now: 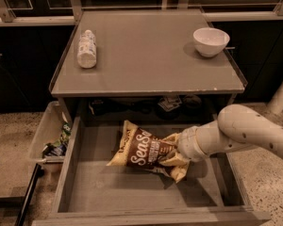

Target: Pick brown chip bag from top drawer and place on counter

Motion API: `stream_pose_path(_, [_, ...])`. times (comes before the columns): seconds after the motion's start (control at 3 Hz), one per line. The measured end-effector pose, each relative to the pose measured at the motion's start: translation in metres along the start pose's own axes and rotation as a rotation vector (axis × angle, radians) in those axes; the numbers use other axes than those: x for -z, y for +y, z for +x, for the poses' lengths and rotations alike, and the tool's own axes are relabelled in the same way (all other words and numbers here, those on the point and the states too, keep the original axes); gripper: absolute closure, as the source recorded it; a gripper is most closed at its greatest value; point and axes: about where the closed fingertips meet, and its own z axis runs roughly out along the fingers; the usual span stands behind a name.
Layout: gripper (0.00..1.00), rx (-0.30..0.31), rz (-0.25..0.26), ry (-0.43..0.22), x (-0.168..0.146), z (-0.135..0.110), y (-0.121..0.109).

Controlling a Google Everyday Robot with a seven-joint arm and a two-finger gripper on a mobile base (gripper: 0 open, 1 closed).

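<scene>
The brown chip bag lies in the open top drawer, its left end resting on the drawer floor. Its right end is crumpled and raised, with a shadow under it. My gripper comes in from the right on the white arm and is shut on that right end of the bag; the bag's folds hide its tips. The counter is the flat grey cabinet top above the drawer.
A white bottle lies on the counter's left side. A white bowl stands at its right rear. A clear plastic bin with small items hangs left of the drawer. Dark cabinets run along the back.
</scene>
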Motion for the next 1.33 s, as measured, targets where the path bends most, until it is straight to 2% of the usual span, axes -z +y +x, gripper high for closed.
stream_pose_path(0.67, [1.0, 0.116, 0.066, -0.093, 0.098, -0.044, -0.011])
stream_pose_path(1.0, [1.0, 0.179, 0.084, -0.113, 0.148, -0.067, -0.019])
stream_pose_path(1.33, [1.0, 0.262, 0.115, -0.1, 0.2, -0.099, -0.039])
